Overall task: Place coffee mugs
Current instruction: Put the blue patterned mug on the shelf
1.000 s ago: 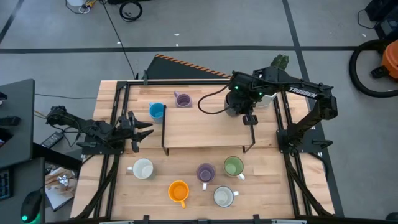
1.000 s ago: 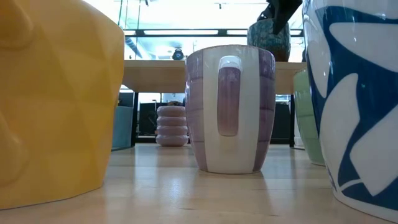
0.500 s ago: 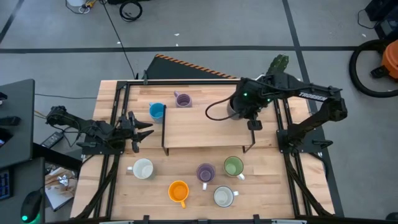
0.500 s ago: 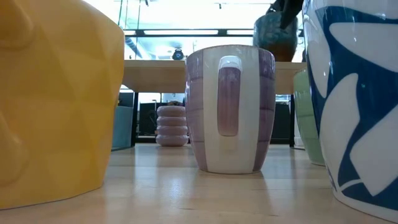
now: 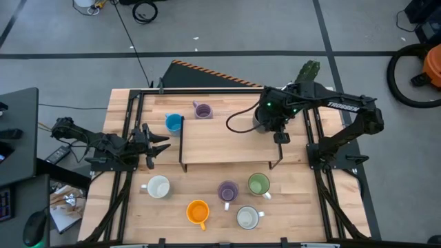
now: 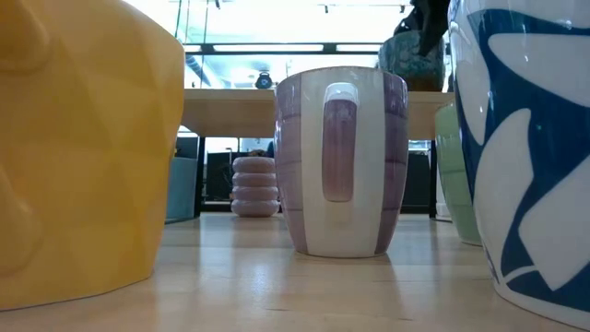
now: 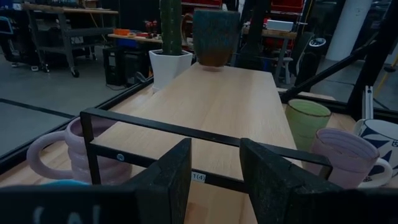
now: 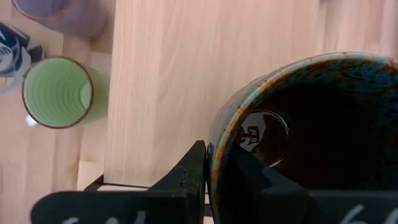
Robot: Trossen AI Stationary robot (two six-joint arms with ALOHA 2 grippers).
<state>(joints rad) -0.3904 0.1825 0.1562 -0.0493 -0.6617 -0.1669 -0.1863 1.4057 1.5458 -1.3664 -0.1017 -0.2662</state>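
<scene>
The right gripper is clamped on the rim of the dark brown mug, one finger inside and one outside the wall, holding it over the right end of the raised wooden shelf. In the left wrist view that mug hangs just clear of the shelf top. Right behind that end of the shelf stands the white planter with its cactus, close to the held mug.

The left gripper waits at the table's left edge with its fingers parted and nothing between them, facing the shelf's black frame.

On the table beside the shelf's left end stands the blue mug, and behind the shelf a ribbed lavender mug. In front of the shelf are five more: a white mug on the left, the orange mug, a striped lavender mug, the green mug and a white mug with blue pattern. The green mug stands nearest the shelf's right front leg, below the held mug.
</scene>
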